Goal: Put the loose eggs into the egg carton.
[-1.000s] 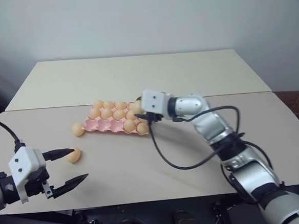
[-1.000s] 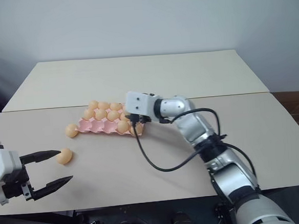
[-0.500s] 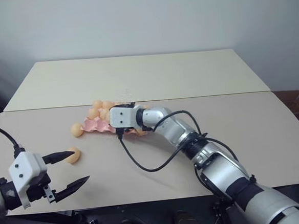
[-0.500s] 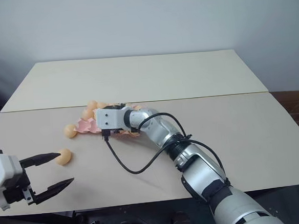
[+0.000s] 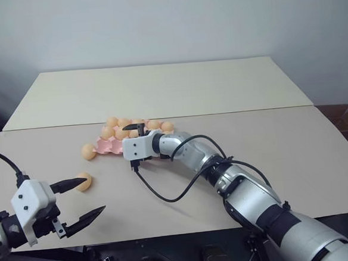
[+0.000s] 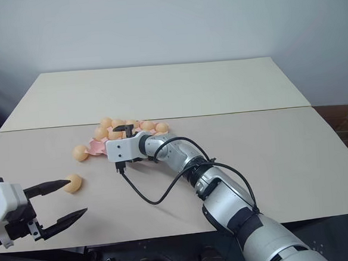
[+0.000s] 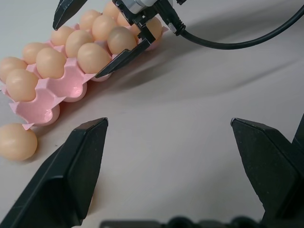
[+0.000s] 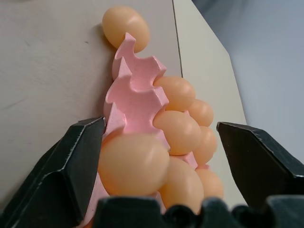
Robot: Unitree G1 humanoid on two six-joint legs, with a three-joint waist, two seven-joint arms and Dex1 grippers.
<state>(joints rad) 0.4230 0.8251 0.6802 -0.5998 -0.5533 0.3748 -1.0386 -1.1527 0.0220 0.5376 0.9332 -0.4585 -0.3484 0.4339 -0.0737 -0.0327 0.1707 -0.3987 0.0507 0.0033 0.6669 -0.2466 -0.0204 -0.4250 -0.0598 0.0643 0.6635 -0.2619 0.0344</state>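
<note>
Egg carton (image 5: pixel 112 145) under the spread right end effector (image 5: pixel 138 142), arm outstretched; left end effector (image 5: pixel 77 200) spread.

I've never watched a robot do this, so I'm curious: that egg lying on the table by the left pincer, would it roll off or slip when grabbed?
The egg is smooth and oval and lies on a flat table, so a nudge would probably roll it. The left pincer has narrow pointed black fingers, so the rounded shell may slip unless gripped at its middle.
</note>
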